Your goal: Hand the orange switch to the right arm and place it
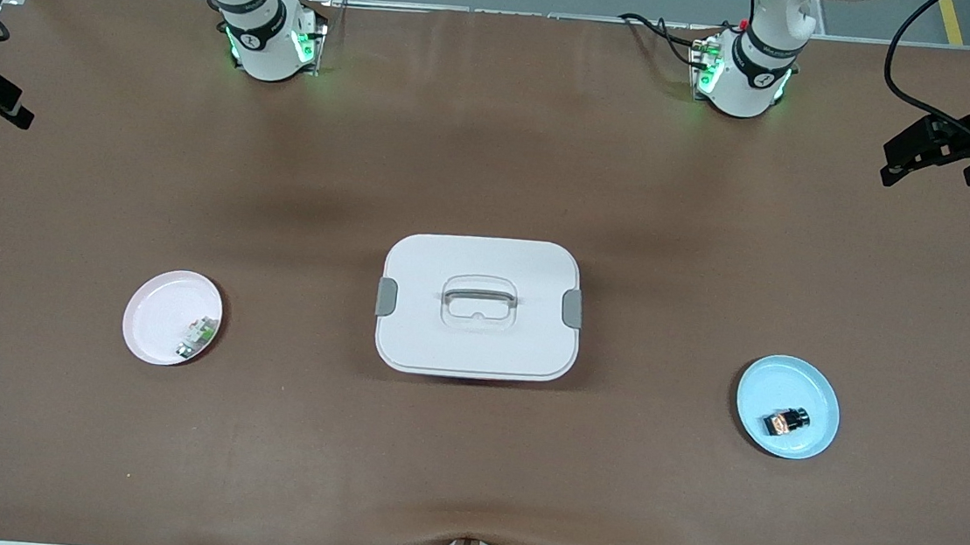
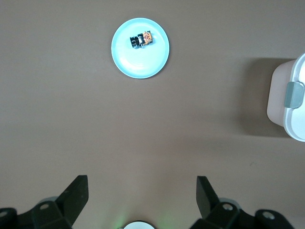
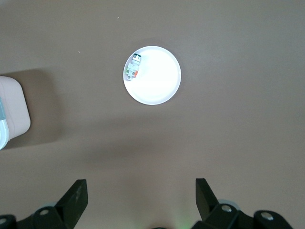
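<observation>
The orange switch, a tiny black part with an orange-copper centre, lies on a light blue plate toward the left arm's end of the table. It also shows in the left wrist view on that plate. My left gripper is open and empty, high up and well away from the plate; in the front view it shows at the edge. My right gripper is open and empty, high over the right arm's end of the table, at the other edge of the front view.
A white lidded box with a handle and grey clips stands mid-table. A pink-white plate toward the right arm's end holds a small white-and-green part, also in the right wrist view. Brown table cover all around.
</observation>
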Motion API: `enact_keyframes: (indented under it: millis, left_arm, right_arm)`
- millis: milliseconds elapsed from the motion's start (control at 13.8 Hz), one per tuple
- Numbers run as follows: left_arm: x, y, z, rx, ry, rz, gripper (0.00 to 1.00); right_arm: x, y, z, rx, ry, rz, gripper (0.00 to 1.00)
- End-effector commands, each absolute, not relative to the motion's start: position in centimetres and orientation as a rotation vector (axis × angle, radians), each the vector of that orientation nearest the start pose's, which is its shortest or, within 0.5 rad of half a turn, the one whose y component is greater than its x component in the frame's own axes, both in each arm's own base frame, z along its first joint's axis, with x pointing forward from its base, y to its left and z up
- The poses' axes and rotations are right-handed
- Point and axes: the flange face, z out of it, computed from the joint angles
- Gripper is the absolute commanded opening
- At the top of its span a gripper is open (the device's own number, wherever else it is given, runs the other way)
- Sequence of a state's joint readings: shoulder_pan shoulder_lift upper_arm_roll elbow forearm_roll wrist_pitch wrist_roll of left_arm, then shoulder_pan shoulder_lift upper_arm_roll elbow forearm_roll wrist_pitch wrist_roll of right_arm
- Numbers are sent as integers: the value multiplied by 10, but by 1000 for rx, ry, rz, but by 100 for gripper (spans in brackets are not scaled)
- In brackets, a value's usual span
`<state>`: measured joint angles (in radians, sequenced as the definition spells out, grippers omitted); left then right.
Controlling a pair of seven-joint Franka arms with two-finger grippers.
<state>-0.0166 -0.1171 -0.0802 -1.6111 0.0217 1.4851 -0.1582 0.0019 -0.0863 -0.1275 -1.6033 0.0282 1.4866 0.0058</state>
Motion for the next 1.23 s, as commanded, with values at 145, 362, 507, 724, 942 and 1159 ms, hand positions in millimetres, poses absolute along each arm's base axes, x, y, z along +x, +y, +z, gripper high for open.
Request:
enact_keyframes:
  millis: [145,362,507,724,942,1159]
  left_arm:
    - [507,-49,666,-3109,-88,19,100]
    - [510,-49,662,-3109,-90,30,100]
    - [512,-49,658,-3108,-87,40,100]
    - [512,-49,657,-3108,-85,45,100]
    - [518,-48,649,-3107,-94,68,100]
    - [523,-48,643,-3105,-103,80,100]
  right_arm:
    - [518,-66,653,-3102,185,36,100]
    - [518,-66,654,-3103,182,33,100]
    - [517,-69,658,-3102,192,24,100]
    - [517,-69,658,-3101,191,28,100]
    - [517,-69,657,-3101,191,33,100]
    - [518,-69,656,-3101,191,35,100]
